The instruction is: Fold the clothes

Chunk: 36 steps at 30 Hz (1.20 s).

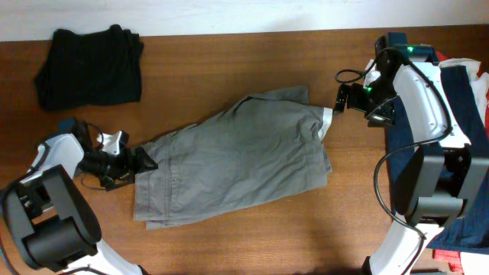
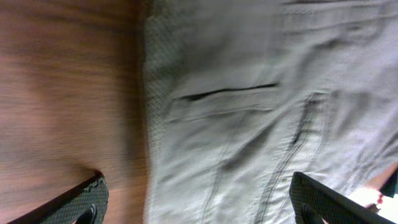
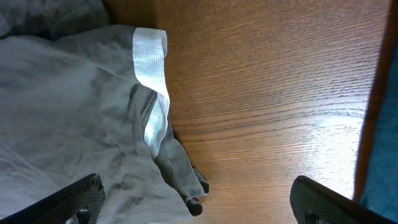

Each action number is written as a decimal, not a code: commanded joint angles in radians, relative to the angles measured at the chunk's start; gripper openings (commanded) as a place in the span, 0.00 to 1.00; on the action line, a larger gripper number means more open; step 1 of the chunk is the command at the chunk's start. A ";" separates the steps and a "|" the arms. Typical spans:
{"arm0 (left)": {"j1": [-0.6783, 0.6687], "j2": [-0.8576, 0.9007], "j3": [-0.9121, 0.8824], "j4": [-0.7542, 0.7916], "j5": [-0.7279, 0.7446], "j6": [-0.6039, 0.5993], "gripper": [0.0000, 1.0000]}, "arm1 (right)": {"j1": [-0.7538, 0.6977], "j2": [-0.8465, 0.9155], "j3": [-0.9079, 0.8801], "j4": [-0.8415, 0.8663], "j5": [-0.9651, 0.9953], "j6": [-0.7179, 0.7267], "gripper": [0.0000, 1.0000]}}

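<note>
The grey-taupe shorts (image 1: pixel 237 156) lie spread flat across the middle of the wooden table (image 1: pixel 229 53). My left gripper (image 1: pixel 145 159) is open at the shorts' left edge; in the left wrist view its fingers (image 2: pixel 198 202) straddle the fabric edge by a welt pocket (image 2: pixel 227 93). My right gripper (image 1: pixel 338 98) is open at the shorts' upper right corner; in the right wrist view its fingers (image 3: pixel 198 199) straddle the corner beside a white lining strip (image 3: pixel 152 81). Neither holds anything.
A folded black garment (image 1: pixel 90 67) lies at the back left. A pile of navy, white and red clothes (image 1: pixel 470 84) sits at the right edge behind the right arm. The table's back edge runs along the top.
</note>
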 commanded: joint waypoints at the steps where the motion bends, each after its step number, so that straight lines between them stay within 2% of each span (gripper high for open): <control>1: -0.057 0.056 -0.118 0.132 0.019 -0.038 0.94 | -0.003 -0.006 0.010 -0.002 0.013 -0.013 0.99; 2: -0.060 0.056 -0.145 0.160 0.019 -0.049 0.94 | -0.003 -0.006 0.010 -0.004 0.013 -0.013 0.99; 3: -0.060 0.056 -0.155 0.166 0.019 -0.049 0.89 | -0.003 -0.006 0.010 -0.005 0.013 -0.013 0.99; 4: -0.060 0.056 -0.157 0.167 0.019 -0.049 0.54 | -0.003 -0.006 0.010 -0.003 0.013 -0.012 0.99; 5: -0.060 0.056 -0.157 0.167 0.022 -0.053 0.46 | -0.003 -0.006 0.010 -0.004 0.013 -0.012 0.99; 7: -0.068 0.056 -0.157 0.167 0.023 -0.052 0.46 | -0.003 -0.006 0.010 -0.004 0.013 -0.012 0.99; 8: -0.078 0.056 -0.157 0.169 0.022 -0.052 0.39 | -0.003 -0.006 0.010 -0.004 0.012 -0.012 0.99; 9: -0.084 0.056 -0.157 0.175 0.018 -0.053 0.17 | -0.003 -0.006 0.010 -0.004 0.012 -0.012 0.99; 10: -0.084 0.056 -0.157 0.174 0.007 -0.053 0.01 | -0.003 -0.006 0.010 -0.005 0.012 -0.012 0.99; 12: -0.074 0.056 -0.123 0.120 -0.089 -0.097 0.01 | -0.003 -0.006 0.010 -0.005 0.012 -0.011 0.99; 13: -0.073 0.056 -0.044 0.018 -0.181 -0.117 0.00 | -0.003 -0.006 0.010 -0.005 0.012 -0.011 0.99; 14: -0.073 0.056 0.015 -0.042 -0.214 -0.117 0.00 | -0.003 -0.006 0.010 -0.005 0.012 -0.008 0.99; 17: -0.080 0.056 0.390 -0.294 -0.235 -0.116 0.00 | 0.017 -0.006 0.010 -0.014 0.004 -0.008 0.99; 19: -0.103 0.056 0.606 -0.440 -0.307 -0.116 0.01 | 0.065 -0.006 -0.006 -0.019 0.005 -0.008 0.99; 24: -0.212 0.056 0.855 -0.646 -0.326 -0.125 0.01 | 0.190 -0.006 -0.078 0.080 0.005 0.019 0.99; 26: -0.272 0.056 0.895 -0.693 -0.303 -0.140 0.00 | 0.229 -0.006 -0.100 0.090 -0.003 0.026 0.99; 29: -0.438 0.056 0.950 -0.689 -0.158 -0.144 0.01 | 0.302 -0.006 -0.162 0.145 -0.004 0.048 0.99; 31: -0.549 0.056 0.955 -0.655 -0.111 -0.222 0.01 | 0.357 -0.006 -0.221 0.201 -0.016 0.080 0.97; 36: -0.757 0.058 0.955 -0.473 -0.093 -0.222 0.00 | 0.451 -0.002 -0.327 0.333 -0.048 0.127 0.96</control>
